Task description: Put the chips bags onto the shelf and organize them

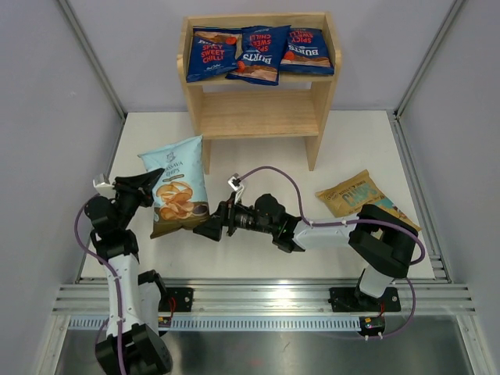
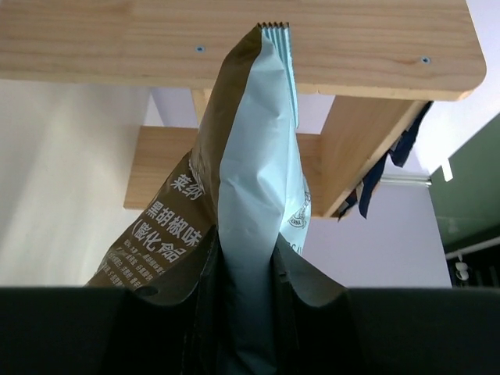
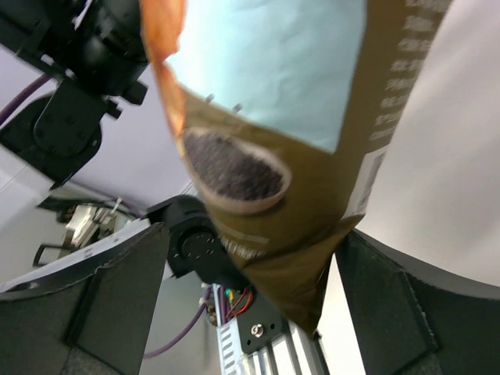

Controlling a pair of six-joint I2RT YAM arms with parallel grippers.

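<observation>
Pinching the pale blue bag [image 1: 176, 183], your left end effector [image 1: 147, 191] sits at the left of the top view, jaws narrow and clamped on the bag's left edge. The left wrist view shows the bag's fold squeezed between both fingers [image 2: 205, 312] and the bag rising toward the top of the frame. Bag is just left of centre in the top view, in front of the shelf's left leg, printed side facing the camera.

Your right end effector [image 1: 209, 226] is at centre, pointing left, jaws wide. The bag's brown lower corner sits between the fingers [image 3: 117, 297] in the right wrist view, with gaps on both sides, so no grip there.

Shelf [image 1: 258, 113] stands at top centre on the surface [image 1: 258, 172]. Three dark blue bags [image 1: 261, 53] lie side by side on its top tier; lower tier shows bare wood.

Tan-yellow bag [image 1: 351, 195] lies flat on the surface at right of frame, near the right arm's elbow, well apart from the shelf
</observation>
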